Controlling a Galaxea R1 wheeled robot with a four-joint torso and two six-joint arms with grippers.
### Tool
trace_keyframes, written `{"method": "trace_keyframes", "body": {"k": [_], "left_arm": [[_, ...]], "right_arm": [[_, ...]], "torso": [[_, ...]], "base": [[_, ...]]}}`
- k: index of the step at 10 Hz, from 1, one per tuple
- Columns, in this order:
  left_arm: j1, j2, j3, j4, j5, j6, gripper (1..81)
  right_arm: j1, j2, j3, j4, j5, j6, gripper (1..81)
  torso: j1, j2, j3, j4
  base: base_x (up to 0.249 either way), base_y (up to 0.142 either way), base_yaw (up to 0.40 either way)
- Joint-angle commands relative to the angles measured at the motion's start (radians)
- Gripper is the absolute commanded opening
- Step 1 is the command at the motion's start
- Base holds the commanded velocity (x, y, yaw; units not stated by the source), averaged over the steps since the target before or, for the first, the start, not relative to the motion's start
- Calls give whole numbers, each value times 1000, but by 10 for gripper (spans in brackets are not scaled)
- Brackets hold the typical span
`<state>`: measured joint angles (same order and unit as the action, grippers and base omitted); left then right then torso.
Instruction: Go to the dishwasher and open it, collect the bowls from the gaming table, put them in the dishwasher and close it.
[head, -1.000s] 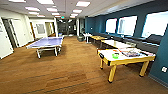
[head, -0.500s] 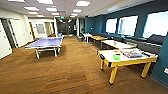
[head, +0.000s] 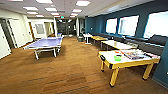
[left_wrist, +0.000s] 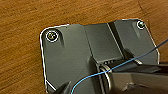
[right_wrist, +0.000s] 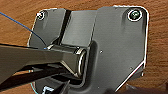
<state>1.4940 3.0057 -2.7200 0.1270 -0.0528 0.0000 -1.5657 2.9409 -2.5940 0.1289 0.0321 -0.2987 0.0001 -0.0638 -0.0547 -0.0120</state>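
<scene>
While the head view looks down a long room with a brown wood-grain floor (head: 65, 72), the gaming table (head: 130, 61) stands at the right, close to the camera, with a white top, yellow rim and legs and a black slot at its near end; on this surface sits a lime-green bowl (head: 117, 58), towards the near end, and just beyond it a small orange-red spot that is too blurred to name; printed sheets or magazines (head: 135, 53) lie spread over the far half, their writing too blurred to read; no brand or label can be read anywhere in the room. Further back along the right wall, under bright windows (head: 127, 25) set in a dark teal wall, more pale-topped tables (head: 116, 45) stand in a row beside a dark bench seat (head: 150, 46); at the left a blue table-tennis table (head: 46, 42) stands well apart from the gaming table; a small green sign (head: 61, 17) glows at the ceiling far down the room, unreadable. Both wrist views look down on wood-grain floor past the robot's dark plate, with a thin blue cable (left_wrist: 117, 66) crossing; whether either arm's jaws are apart or together I cannot tell.
</scene>
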Motion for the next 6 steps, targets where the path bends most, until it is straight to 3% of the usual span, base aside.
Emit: {"method": "trace_keyframes", "body": {"k": [1,6], "left_arm": [[-56,-2,-3,-3,45,5,811],[-56,-2,-3,-3,45,5,811]], "right_arm": [[46,-7,-1,-9,-55,-5,811],[45,-6,-3,-11,-55,-5,811]], "torso": [[0,0,0,0],[0,0,0,0]], "base": [[144,0,0],[144,0,0]]}}
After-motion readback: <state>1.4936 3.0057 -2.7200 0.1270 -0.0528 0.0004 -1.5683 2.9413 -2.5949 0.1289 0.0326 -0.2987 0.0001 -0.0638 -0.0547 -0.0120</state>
